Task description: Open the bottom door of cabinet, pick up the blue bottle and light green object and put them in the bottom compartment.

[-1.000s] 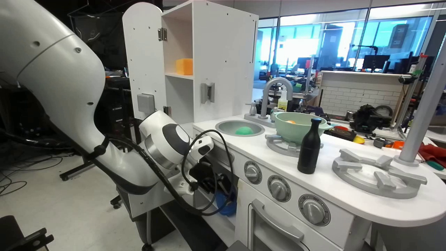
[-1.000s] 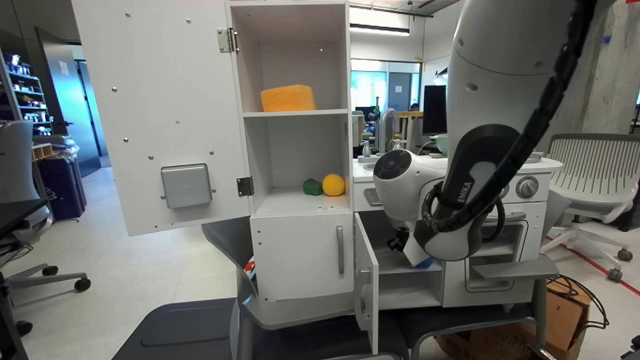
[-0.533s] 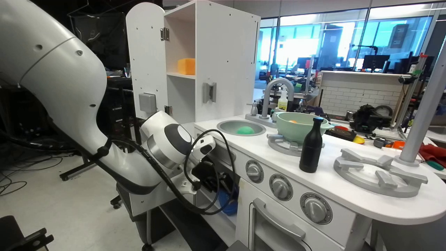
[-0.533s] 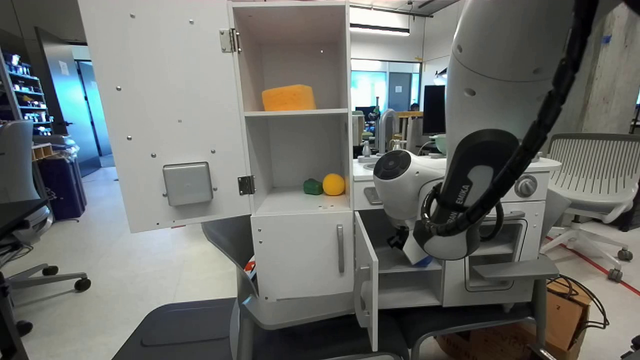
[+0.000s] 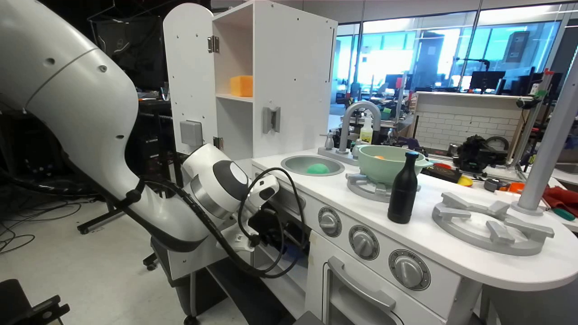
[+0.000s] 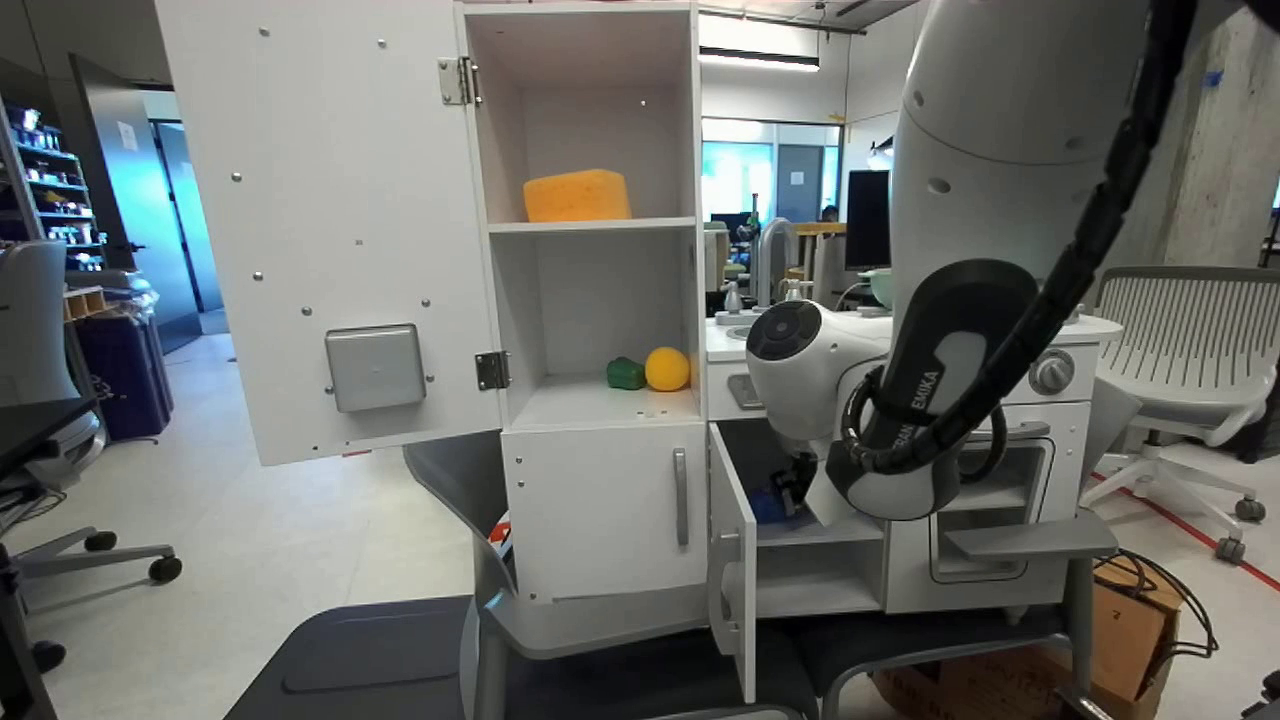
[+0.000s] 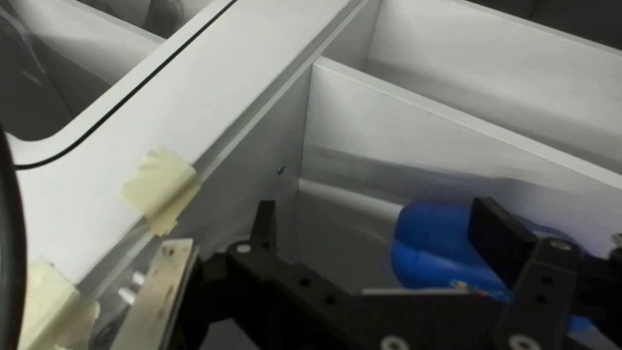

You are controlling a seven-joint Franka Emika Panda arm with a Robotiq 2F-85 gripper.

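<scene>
In the wrist view, the pincer (image 7: 374,204) has its fingers (image 7: 500,238) wide apart and seems to hold nothing. The blue bottle (image 7: 430,248), apparently on its side, rests on the shelf (image 7: 413,126) behind one finger — off-centre to the gap, so likely loose rather than gripped.

In an exterior view, the cabinet door (image 6: 735,580) is swung out, presumably to give the arm (image 6: 980,150) a way in; the bottle is a blue patch beside the pincer, with a lower compartment (image 6: 815,580) beneath (which level the task means is unclear).

In an exterior view, the arm and its cables all but hide the bottle. Only here does the green object (image 5: 318,169) show — low in the sink (image 5: 289,164), which probably stops it rolling. The pale green bowl (image 5: 379,169) on the burner (image 5: 361,192) may be meant instead.
</scene>
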